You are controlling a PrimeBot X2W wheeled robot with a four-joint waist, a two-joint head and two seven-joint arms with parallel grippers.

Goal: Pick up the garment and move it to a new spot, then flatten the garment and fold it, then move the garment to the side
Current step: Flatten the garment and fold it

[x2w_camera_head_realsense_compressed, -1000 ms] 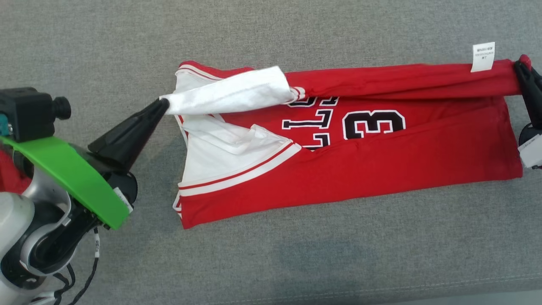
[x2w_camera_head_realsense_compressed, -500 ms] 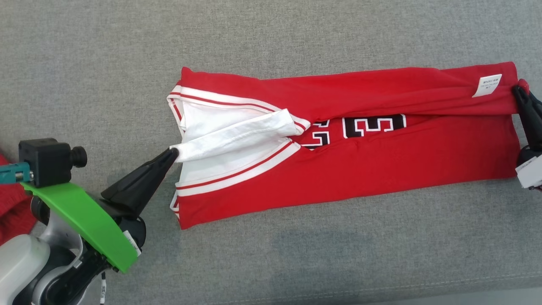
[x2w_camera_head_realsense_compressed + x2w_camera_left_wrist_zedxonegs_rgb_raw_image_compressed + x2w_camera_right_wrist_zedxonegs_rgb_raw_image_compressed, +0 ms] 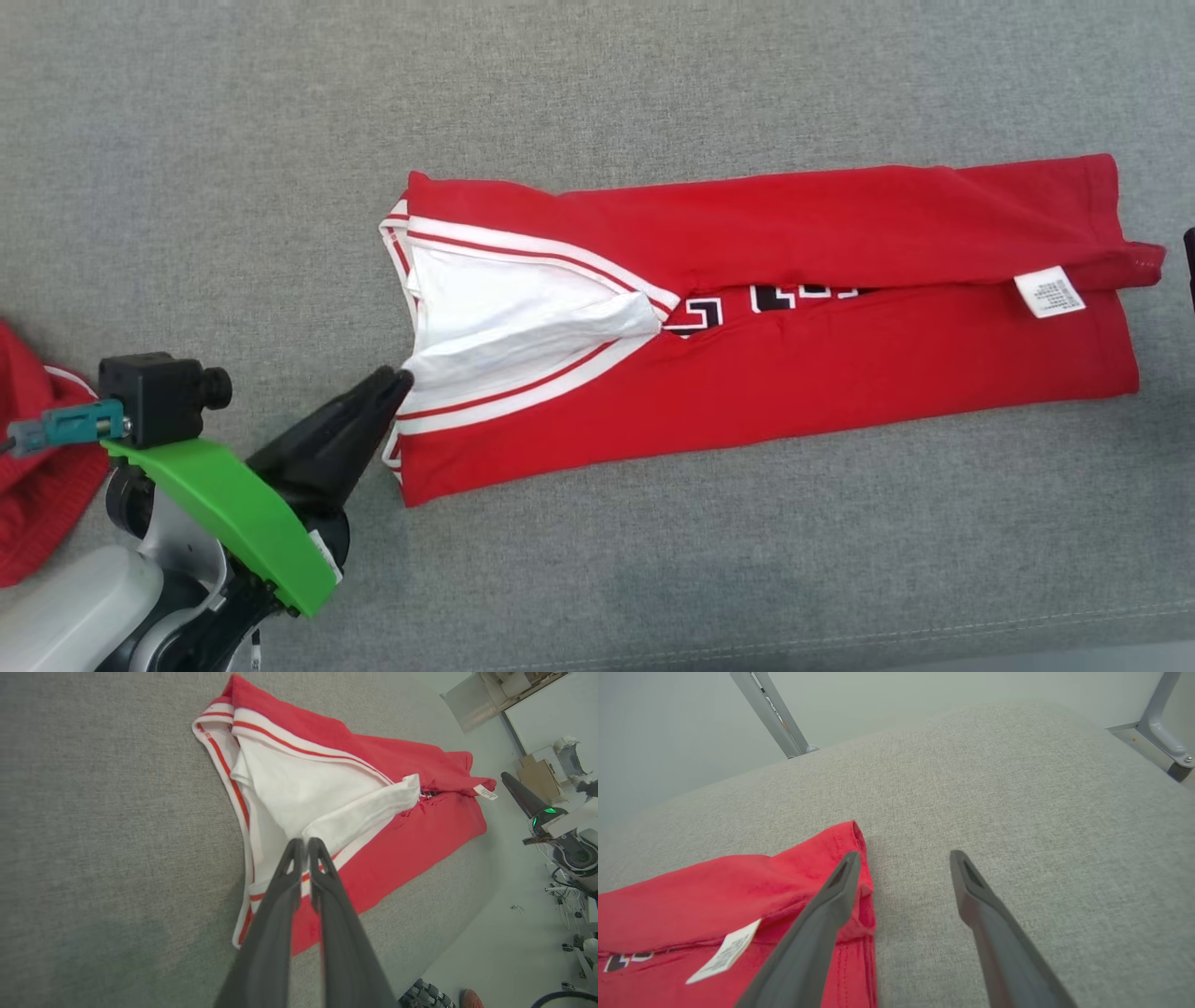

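The garment (image 3: 840,373), a red jersey with white trim and black numbers, lies folded lengthwise across the grey cushion (image 3: 653,84). Its upper long edge is laid over the numbers, and a white care label (image 3: 1050,291) faces up near the right end. My left gripper (image 3: 400,381) is at the garment's left end, fingers together on a strip of white lining (image 3: 364,812). In the left wrist view that gripper (image 3: 303,842) pinches the strip's end. My right gripper (image 3: 906,855) is open just past the garment's right corner (image 3: 850,835), with nothing between its fingers.
Another red cloth (image 3: 37,467) lies at the left edge beside my left arm. Grey metal frame legs (image 3: 770,714) rise behind the cushion. The cushion's front seam (image 3: 840,639) runs along the bottom. Floor and lab equipment (image 3: 560,835) lie beyond the cushion's right end.
Both grippers brought the garment's upper edge down over the numbers. The right gripper has opened, let go of the corner and drawn off to the right. The left gripper has come nearer.
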